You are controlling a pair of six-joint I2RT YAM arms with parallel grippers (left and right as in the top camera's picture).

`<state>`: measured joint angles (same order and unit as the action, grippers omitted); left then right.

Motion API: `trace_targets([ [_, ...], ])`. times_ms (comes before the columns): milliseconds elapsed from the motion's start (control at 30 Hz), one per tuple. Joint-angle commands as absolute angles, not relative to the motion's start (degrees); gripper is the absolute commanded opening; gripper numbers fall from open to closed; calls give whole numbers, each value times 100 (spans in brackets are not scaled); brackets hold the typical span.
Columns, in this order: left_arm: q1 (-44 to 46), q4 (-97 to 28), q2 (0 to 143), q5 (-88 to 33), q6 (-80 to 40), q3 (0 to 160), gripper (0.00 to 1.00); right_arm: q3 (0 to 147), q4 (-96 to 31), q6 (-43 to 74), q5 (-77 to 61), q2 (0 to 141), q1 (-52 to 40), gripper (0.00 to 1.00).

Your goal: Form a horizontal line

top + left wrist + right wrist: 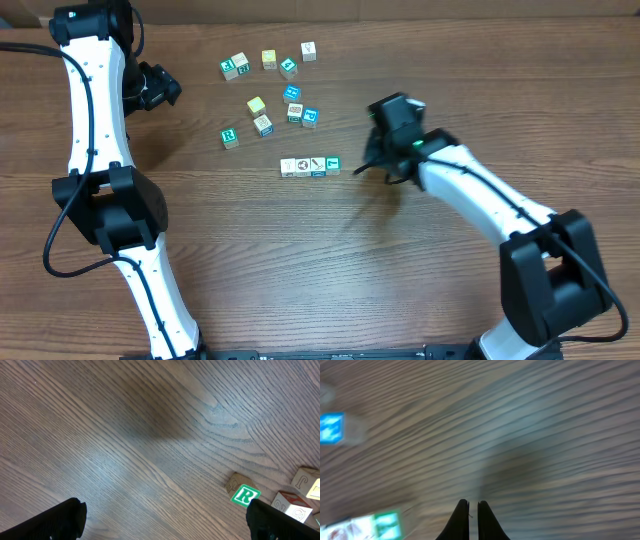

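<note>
The horizontal line [310, 166] is a straight row of touching small cubes, three white-tan faced and a teal-green one at its right end, on the wooden table. My right gripper [367, 165] is just right of the row, apart from it, its fingers nearly together with nothing between them [473, 505]. The right wrist view is blurred; the row's teal end cube [386, 525] shows at its lower left. My left gripper [165, 88] is far left at the back, open and empty [165, 520].
Several loose cubes lie scattered behind the row [265, 62]. A green R cube [230, 137] sits left of the row and shows in the left wrist view [245, 495] near the right finger. A blue cube [310, 117] shows at the right wrist view's left edge [331, 427].
</note>
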<state>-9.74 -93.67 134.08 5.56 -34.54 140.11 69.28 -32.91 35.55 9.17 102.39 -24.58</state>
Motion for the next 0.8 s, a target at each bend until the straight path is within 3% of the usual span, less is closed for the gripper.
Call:
trace_targets([
  [0, -932, -9378, 13373, 569, -3472, 13996, 100, 7019, -3409, 3135, 631, 10171, -1835, 4],
  [300, -932, -9378, 13373, 569, -3472, 13996, 100, 7008, -3450, 2858, 191, 10204, -1511, 4],
  [767, -932, -9378, 13373, 569, -3472, 13998, 100, 6932, -2622, 2836, -51, 10742, -2349, 4],
])
